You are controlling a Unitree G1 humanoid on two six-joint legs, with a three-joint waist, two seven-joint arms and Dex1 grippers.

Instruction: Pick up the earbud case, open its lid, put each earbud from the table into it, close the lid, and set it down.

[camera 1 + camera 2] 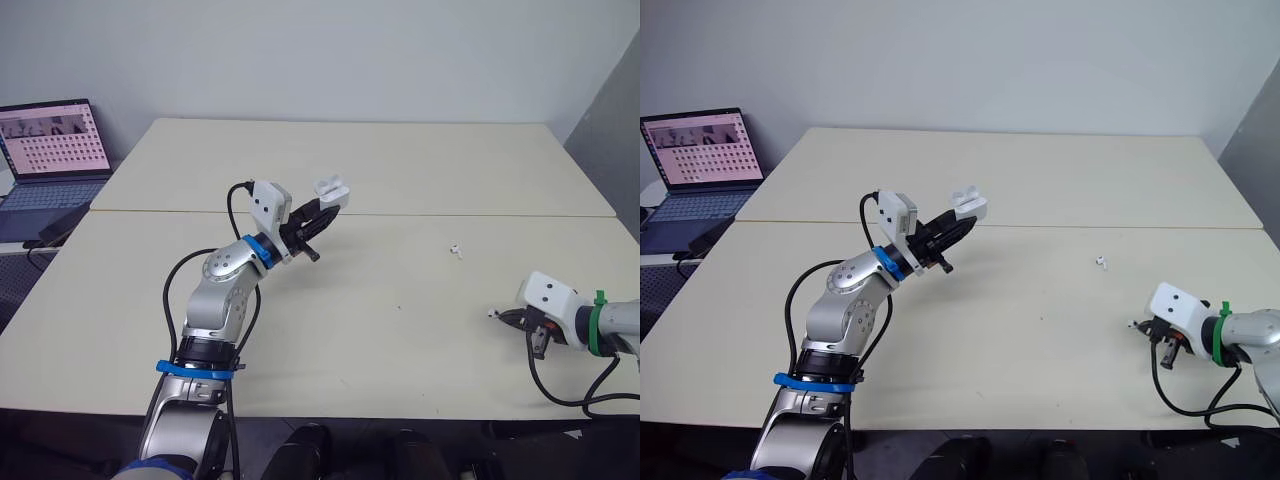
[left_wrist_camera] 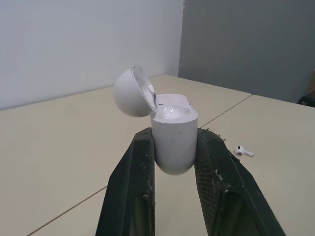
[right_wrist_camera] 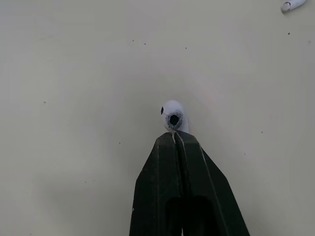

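- Two earbuds are in view. The held earbud [image 3: 173,117] is pinched by its stem in the right fingers [image 3: 175,143], which are pressed narrow together. Its rounded head pokes out past the tips, with the dark mesh facing back along the fingers.
- The right fingers sit low over the tabletop [image 1: 400,330] at the lower right of the head view. Whether the held earbud touches the surface cannot be told.
- The loose earbud [image 1: 456,249] lies on the tabletop right of centre, well apart from both arms.
- The earbud case [image 2: 173,137] is clamped at its sides between the left fingers [image 1: 320,214]. It is held above the tabletop, just above the middle of the head view.
- The case's long axis runs in line with the fingers. Its rounded bottom is toward the tabletop and its open mouth points up.
- The lid [image 2: 132,92] is swung open on its hinge and tipped back to one side, showing its hollow inside.
- The tabletop is cream, made of two slabs that meet at a seam across the middle.
- An open laptop [image 1: 55,150] with a lit screen stands at the upper left, and a plain pale wall is behind.
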